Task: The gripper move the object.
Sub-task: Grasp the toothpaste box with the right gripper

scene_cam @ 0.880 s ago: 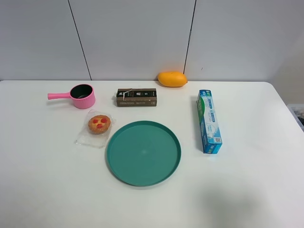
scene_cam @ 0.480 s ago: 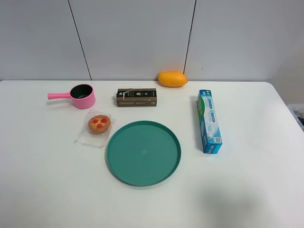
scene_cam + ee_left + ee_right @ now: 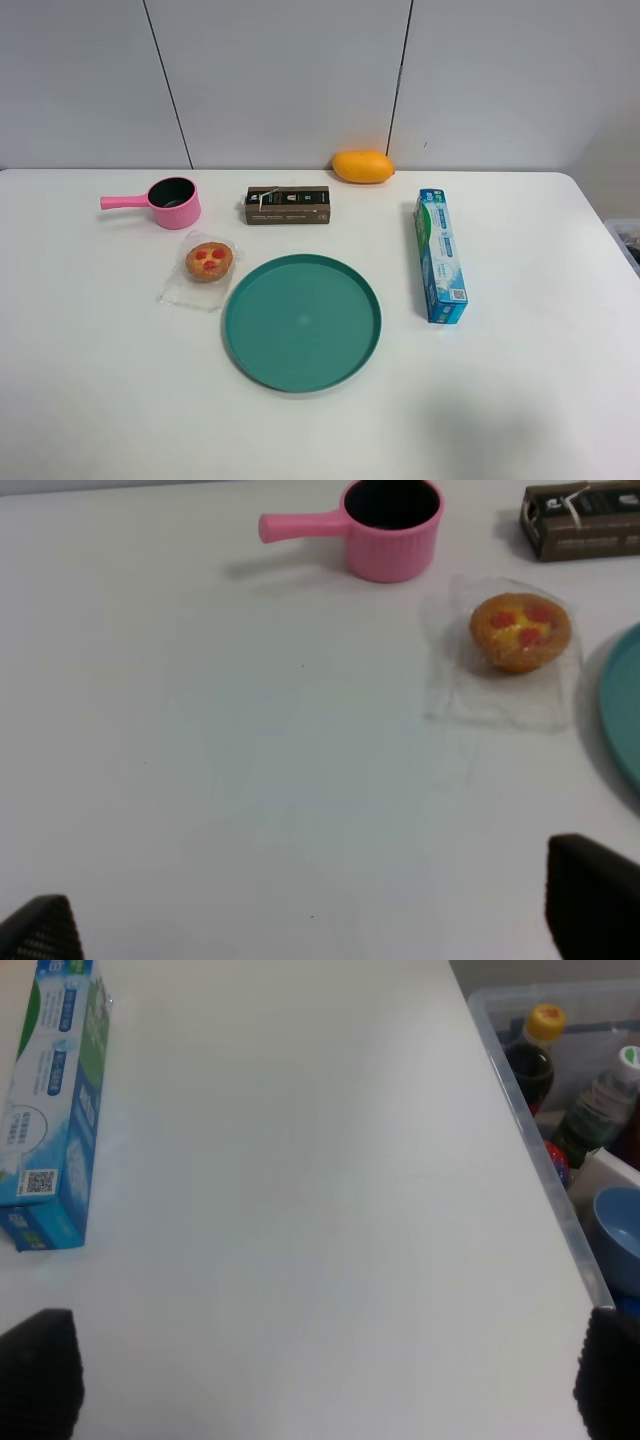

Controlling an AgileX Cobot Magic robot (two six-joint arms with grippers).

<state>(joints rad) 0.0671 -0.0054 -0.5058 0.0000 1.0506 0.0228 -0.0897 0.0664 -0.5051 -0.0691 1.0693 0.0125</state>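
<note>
Mostly cut off, the right gripper point(image 3: 320, 1375) and left gripper point(image 3: 315, 920) show only fingertips point(image 3: 35, 1370), seemingly spread wide. The slim blue-white-green object point(image 3: 441, 256) lies on the tabletop point(image 3: 540, 400), right of frame centre.

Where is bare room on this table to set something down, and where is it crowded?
Free: the front strip before the green plate, the left side before the pink pot, the right edge beyond the blue box. Crowded: the back row: pot, brown box, orange fruit.

White table point(image 3: 560, 400), pale panelled wall point(image 3: 280, 80)
</note>
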